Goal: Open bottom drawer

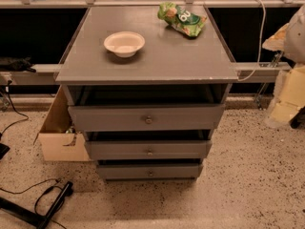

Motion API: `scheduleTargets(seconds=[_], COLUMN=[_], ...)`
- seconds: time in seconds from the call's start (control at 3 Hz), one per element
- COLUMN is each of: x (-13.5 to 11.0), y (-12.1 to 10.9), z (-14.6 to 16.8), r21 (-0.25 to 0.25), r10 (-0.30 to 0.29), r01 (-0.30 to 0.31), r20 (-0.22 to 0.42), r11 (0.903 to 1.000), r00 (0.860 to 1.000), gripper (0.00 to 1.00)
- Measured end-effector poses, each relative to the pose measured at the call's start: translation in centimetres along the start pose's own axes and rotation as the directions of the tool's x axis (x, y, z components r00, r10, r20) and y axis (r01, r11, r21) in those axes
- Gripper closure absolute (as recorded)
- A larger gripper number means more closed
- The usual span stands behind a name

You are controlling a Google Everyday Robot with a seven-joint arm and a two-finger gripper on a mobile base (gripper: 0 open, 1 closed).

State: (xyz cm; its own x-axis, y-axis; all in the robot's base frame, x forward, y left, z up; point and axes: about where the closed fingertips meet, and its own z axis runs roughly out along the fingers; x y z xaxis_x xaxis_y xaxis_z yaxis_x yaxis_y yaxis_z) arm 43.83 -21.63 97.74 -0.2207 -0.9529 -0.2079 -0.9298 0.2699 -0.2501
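The grey cabinet [147,56] stands in the middle of the camera view with three drawers. The bottom drawer [133,171] is the lowest and narrowest, with a flat dark-grey front and a small round knob [150,173] at its centre. A dark gap shows above its front. The middle drawer [119,150] and the top drawer [109,118] sit above it, each with a dark gap above. My arm and gripper [287,97] show as a pale cream shape at the right edge, well right of the cabinet, apart from every drawer.
A white bowl [124,43] and a green snack bag [181,18] lie on the cabinet top. An open cardboard box [59,132] stands at the cabinet's left. Black cables and a stand [45,206] lie on the speckled floor at front left. A white cable [262,30] hangs at back right.
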Motion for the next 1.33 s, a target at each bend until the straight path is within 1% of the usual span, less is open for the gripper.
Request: scheduleTargets(seconds=[0.33,0.67,1.0,1.33], x=[0.0,-0.3,0.0,2.1], y=[0.0,-0.2,0.4,4.5], z=[0.0,-0.3,2.7,9.9], r21=[0.0,0.013,-0.018,-0.1], r10=[0.0,-0.009,-0.031,-0.036], r01=[0.0,0.009,0.03,0.037], r20=[0.0,-0.012,-0.038,0.016], r11=[1.0,0.9999,0.9994,0.9943], r00=[1.0,1.0,0.999,0.999], gripper=[0.0,0.0,0.0,0.0])
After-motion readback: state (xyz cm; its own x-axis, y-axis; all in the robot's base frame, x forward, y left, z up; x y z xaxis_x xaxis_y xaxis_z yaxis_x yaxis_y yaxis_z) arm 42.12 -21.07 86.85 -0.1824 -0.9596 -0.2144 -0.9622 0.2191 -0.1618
